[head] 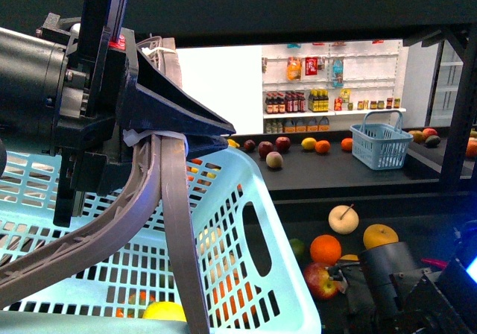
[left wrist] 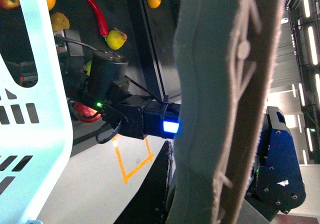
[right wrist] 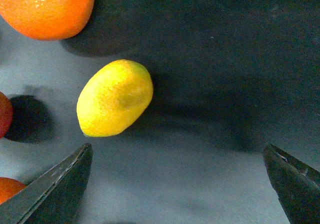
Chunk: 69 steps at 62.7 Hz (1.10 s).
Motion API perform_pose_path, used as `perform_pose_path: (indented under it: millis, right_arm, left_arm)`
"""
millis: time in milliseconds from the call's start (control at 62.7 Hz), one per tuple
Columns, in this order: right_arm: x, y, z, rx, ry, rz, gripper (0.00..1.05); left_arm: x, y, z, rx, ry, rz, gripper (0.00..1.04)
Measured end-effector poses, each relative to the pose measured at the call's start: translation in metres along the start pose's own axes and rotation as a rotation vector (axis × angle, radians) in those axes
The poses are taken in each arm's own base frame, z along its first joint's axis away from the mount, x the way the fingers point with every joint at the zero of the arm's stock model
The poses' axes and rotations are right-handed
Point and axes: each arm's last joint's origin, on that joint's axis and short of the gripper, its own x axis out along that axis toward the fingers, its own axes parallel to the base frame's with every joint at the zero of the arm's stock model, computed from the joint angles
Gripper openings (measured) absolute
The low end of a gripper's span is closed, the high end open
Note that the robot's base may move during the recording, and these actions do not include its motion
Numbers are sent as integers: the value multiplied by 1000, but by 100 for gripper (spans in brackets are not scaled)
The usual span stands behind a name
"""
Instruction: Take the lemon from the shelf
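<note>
1. The lemon lies on its side on a black tier of the shelf, with bare surface all round it and nothing touching it.
2. From the right wrist view, the right gripper hovers over that tier with its fingers spread wide apart. The lemon sits just past the tips and off centre, close to one finger and well apart from the other, so it is not between them.
3. An orange lies near the lemon on its far side. A red fruit shows at the picture's edge, and another orange-coloured fruit peeks out beside the nearer finger. None of these lies between the fingers and the lemon.
4. In the front view, the right arm reaches in low over the shelf's lower tier, its dark wrist just beside a red apple. A pale round fruit and a yellow one lie a little further back.
5. The left gripper is raised high and close to the camera, its fingers clamped on the grey basket handle.
6. The pale blue basket hangs under that handle and fills the lower left of the front view, with fruit showing through its mesh.
</note>
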Motion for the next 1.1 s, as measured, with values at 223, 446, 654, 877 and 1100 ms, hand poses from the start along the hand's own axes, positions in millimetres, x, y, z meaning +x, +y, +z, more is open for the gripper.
perform_pose_path:
  millis: [223,446,654,877,1100]
  right_arm:
    - [27,17,-2,-18,14,27,102]
    - [41,37,4,-37,1,39,102]
    - [54,50,0,-54,18,48,102]
    - [72,50,-7,-59,30,25,102]
    - [89,50,-5,-70,28,11,102]
  left_arm:
    - [0,0,0,0,-1,0,9]
    - [0,0,0,0,0,0,9]
    - [0,0,0,0,-1,0,9]
    - [0,0,0,0,0,0,9]
    - [0,0,0,0,0,0,9]
